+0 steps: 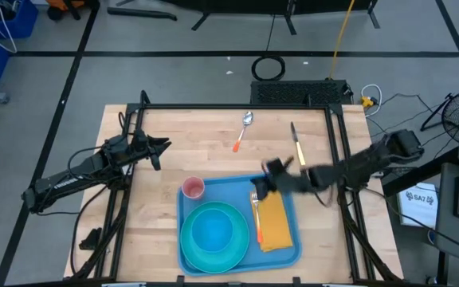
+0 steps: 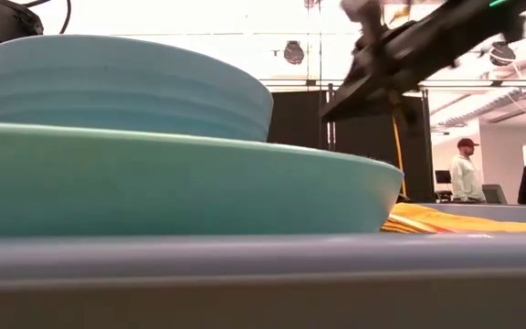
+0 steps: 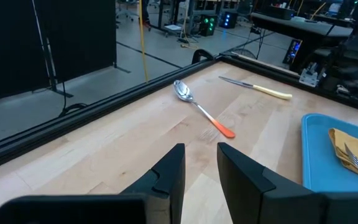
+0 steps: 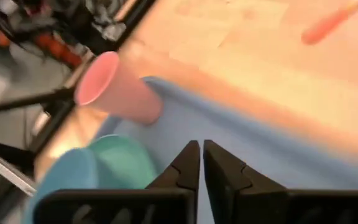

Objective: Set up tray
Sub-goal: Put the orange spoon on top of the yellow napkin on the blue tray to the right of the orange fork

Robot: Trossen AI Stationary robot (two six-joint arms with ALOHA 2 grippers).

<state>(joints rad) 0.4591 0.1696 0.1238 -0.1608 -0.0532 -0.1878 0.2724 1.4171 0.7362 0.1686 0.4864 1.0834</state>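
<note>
Worktop (image 1: 174, 135) is light wood, framed by black rails. Tray (image 1: 289, 199) lies flat at the near middle edge, long side toward me.

On the tray: plate (image 1: 190, 247) on its left half with a blue bowl (image 1: 211, 229) inside it; yellow napkin (image 1: 276, 222) on the right half; fork (image 1: 256, 215) with an orange handle along the napkin's left edge. Pink cup (image 1: 193, 189) stands at the tray's far left corner; can't tell if it sits inside the rim or just off it.

Off the tray, on bare wood toward the far side: knife (image 1: 296, 143) with a pale handle, and spoon (image 1: 242, 131) with an orange handle, well apart from each other.

My right tool (image 1: 268, 177) hangs over the tray's far edge, beside the fork's top end, fingers (image 4: 188, 167) nearly together, gripping nothing. My left tool (image 1: 156, 151) waits over the worktop left of the tray, fingers (image 3: 171, 171) slightly parted, empty.

Two people stand in the room beyond.
</note>
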